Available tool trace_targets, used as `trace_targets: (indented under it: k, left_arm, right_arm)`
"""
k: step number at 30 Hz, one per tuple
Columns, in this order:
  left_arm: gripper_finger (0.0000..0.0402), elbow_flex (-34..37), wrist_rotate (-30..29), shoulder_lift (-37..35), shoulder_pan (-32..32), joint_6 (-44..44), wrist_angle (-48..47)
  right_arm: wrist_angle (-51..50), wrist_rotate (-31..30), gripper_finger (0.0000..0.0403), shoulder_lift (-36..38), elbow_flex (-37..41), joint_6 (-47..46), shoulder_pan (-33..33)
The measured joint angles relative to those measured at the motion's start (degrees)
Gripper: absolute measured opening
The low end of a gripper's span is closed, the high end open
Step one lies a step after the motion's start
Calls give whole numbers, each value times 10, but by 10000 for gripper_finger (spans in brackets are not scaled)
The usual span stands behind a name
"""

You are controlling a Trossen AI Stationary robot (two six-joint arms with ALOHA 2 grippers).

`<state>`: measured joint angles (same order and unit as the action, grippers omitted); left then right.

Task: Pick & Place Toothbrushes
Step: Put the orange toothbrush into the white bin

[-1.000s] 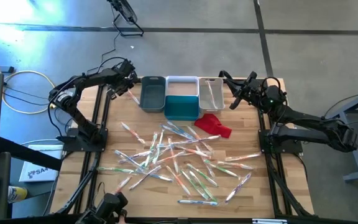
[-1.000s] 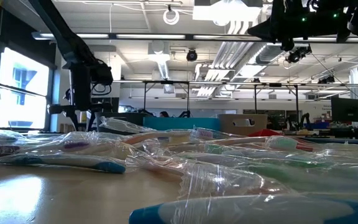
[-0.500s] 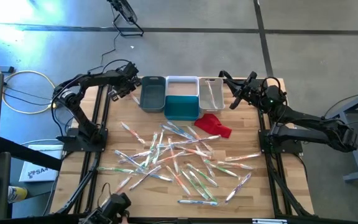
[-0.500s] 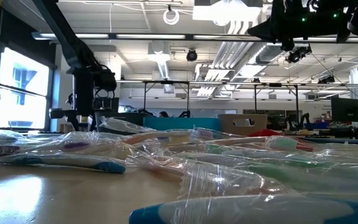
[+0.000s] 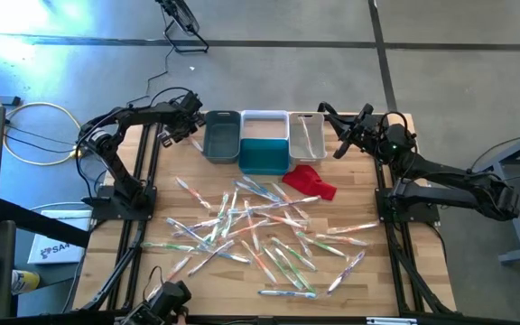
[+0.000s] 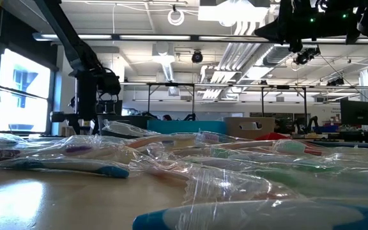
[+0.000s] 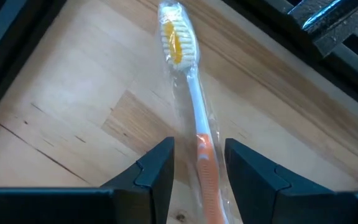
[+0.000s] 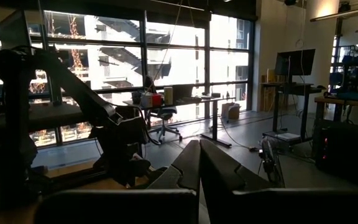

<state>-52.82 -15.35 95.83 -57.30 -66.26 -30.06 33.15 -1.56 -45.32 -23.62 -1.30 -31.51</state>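
A toothbrush (image 7: 197,118) with an orange and white handle and a clear wrapper lies flat on the wood at the table's far left corner. My left gripper (image 7: 199,163) (image 5: 186,128) points steeply down over it, open. One finger stands on each side of the handle, and a gap shows on both sides. Many more wrapped toothbrushes (image 5: 260,235) lie scattered over the middle of the table. My right gripper (image 8: 199,167) (image 5: 339,135) is shut on nothing, held high over the far right corner and pointing level into the room.
At the far edge stand a grey bin (image 5: 222,135), a teal bin (image 5: 264,157) with a white one (image 5: 264,123) behind it, and a white bin (image 5: 307,134) holding a toothbrush. A red cloth (image 5: 312,181) lies before them. Black frame rails (image 5: 148,171) border the table's sides.
My left gripper has sunk a little toward the table and shifted slightly toward the grey bin, then kept still for the last half second. Its fingers have stayed equally far apart.
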Motion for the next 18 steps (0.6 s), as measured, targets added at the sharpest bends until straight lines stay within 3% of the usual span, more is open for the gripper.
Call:
trace_targets:
  k: [18]
  left_arm:
    - [138,0,6,0,0,0,-1]
  right_arm:
    - [0,0,2,0,0,0,0]
